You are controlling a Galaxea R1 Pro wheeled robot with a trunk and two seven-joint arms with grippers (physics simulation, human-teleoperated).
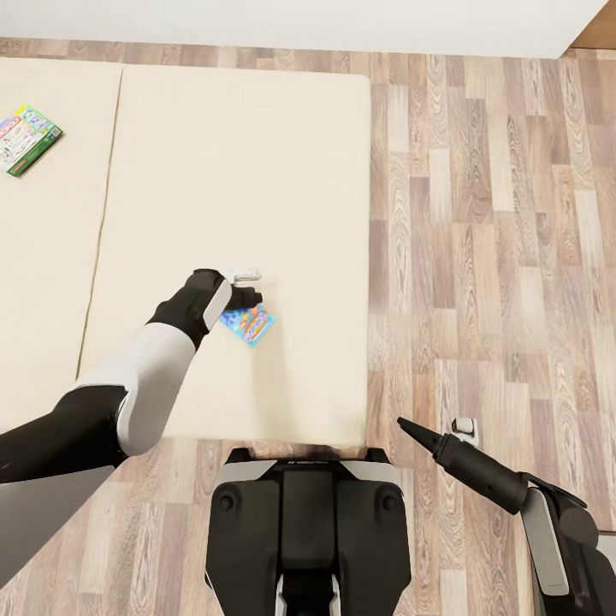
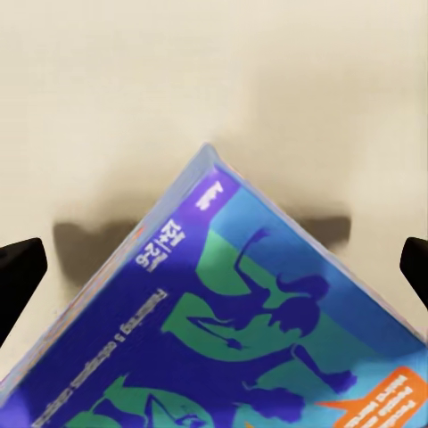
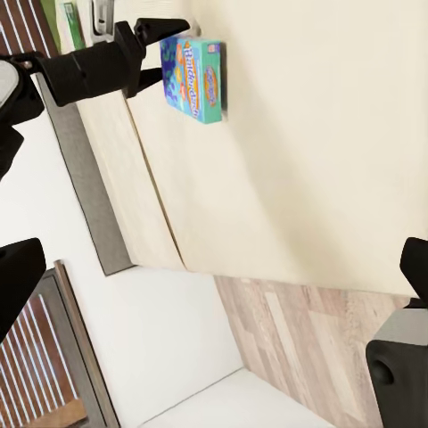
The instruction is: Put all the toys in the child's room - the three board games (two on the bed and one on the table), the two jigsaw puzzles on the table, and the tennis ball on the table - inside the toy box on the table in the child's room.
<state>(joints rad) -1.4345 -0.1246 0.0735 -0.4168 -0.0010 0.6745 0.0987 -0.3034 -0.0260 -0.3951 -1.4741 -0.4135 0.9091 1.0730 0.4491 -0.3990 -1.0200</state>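
This is a bedroom in a home, rendered in simulation. A low, wide bed with a plain beige mattress in two sections (image 1: pixel 239 214) takes up much of the head view, standing on a wood-plank floor in mixed brown and grey tones (image 1: pixel 496 257) against a plain white wall (image 1: pixel 342 21). Two printed board-game boxes, a small blue one (image 1: pixel 248 323) and a colourful pale one (image 1: pixel 26 139), lie on the mattress, suggesting a child's room.

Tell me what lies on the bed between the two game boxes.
Bare beige mattress and its seam, in the head view, separates the small blue game box from the colourful pale game box.
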